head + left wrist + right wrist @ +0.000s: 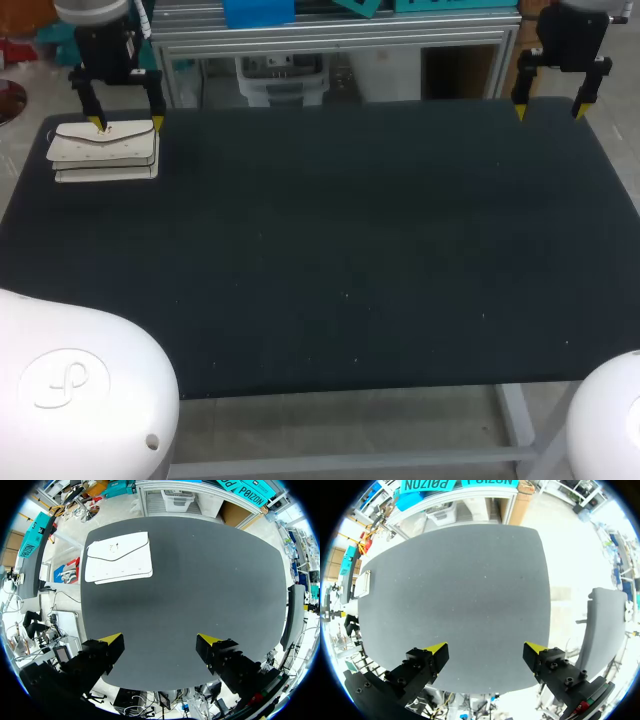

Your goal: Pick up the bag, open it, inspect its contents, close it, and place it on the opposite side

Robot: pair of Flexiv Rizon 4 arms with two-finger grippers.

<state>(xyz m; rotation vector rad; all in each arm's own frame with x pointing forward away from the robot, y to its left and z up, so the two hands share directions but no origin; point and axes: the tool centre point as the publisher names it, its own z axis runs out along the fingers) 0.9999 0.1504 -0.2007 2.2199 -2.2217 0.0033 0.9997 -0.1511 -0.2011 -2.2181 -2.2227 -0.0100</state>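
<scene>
Both left gripper (128, 124) and right gripper (549, 111) gape wide above the dark table (350, 250) bearing a white bag (105, 152).

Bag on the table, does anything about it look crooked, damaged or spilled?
Nothing stands out. The bag lies flat near the table's far left corner, flap closed, nothing spilled around it. The left gripper hangs open, clear of it; the right gripper is open too, at the far right.
</scene>
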